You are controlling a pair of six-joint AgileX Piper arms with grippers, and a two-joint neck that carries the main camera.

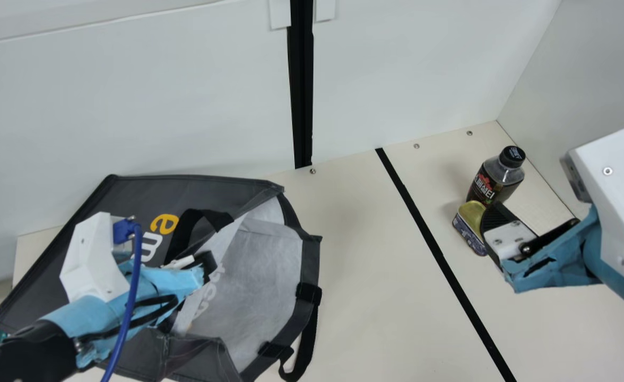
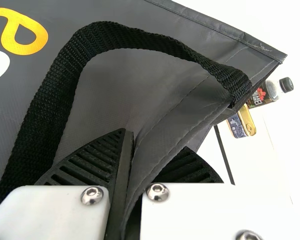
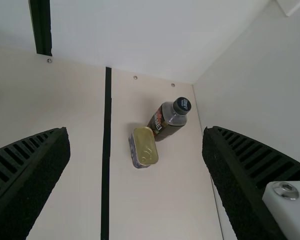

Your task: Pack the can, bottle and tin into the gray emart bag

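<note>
— Gold lid uppermost, the tin [image 3: 145,148] is noted ahead of the right hand [image 3: 135,131], between the lines of its two fingers. Is that the nearer hand?

— Plainly. The left hand [image 2: 132,142] is well apart from the tin, over at the bag [image 1: 126,196].

— And the long axis?

— Roughly crosswise to the line joining the right hand's fingertips, slightly slanted. Finding: closing should meet the narrow width, with little turn of the wrist required.

— State of the right hand?

— Fingers spread wide, nothing held. Its wrist view has the tin apart from both fingers.

— And the left?

— Pressed together on a fold of the bag's edge, presumably to steady the mouth.

— Any hazard?

— One. The bottle [image 3: 165,117] is upright, just beyond the tin from the right hand. Whether the two touch, I cannot tell. A finger advanced too far could tip it.

— Recommendation?

— Straddle the tin squarely, stop short of the bottle, close, lift clear. Packing then calls for a carry towards the left hand, into the bag's open mouth.
</note>
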